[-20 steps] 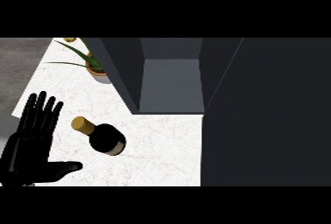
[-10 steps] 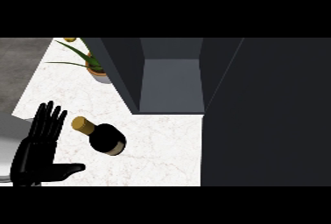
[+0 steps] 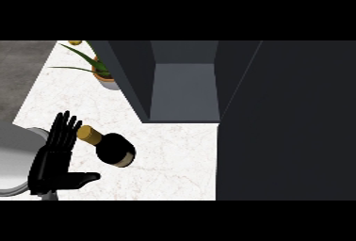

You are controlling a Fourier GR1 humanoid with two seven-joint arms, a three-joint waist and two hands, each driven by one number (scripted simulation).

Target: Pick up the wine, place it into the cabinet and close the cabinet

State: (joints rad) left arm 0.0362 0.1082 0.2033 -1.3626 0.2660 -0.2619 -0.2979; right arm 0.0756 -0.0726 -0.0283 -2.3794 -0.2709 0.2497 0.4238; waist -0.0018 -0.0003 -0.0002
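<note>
White marble counter [image 3: 173, 155] runs under everything, with a dark cabinet [image 3: 184, 80] standing open at the back. Down at the lower left, the left hand [image 3: 54, 162] has its fingers [image 3: 62, 129] straight and spread, thumb stuck out to the side, holding nothing. Just beside those fingertips, maybe touching them, stands the wine [image 3: 110, 147], gold cap nearest the hand. Past it, the cabinet's open door [image 3: 285, 122] fills the right side. A potted plant [image 3: 103, 75] sits at the far left, beside the cabinet.
</note>
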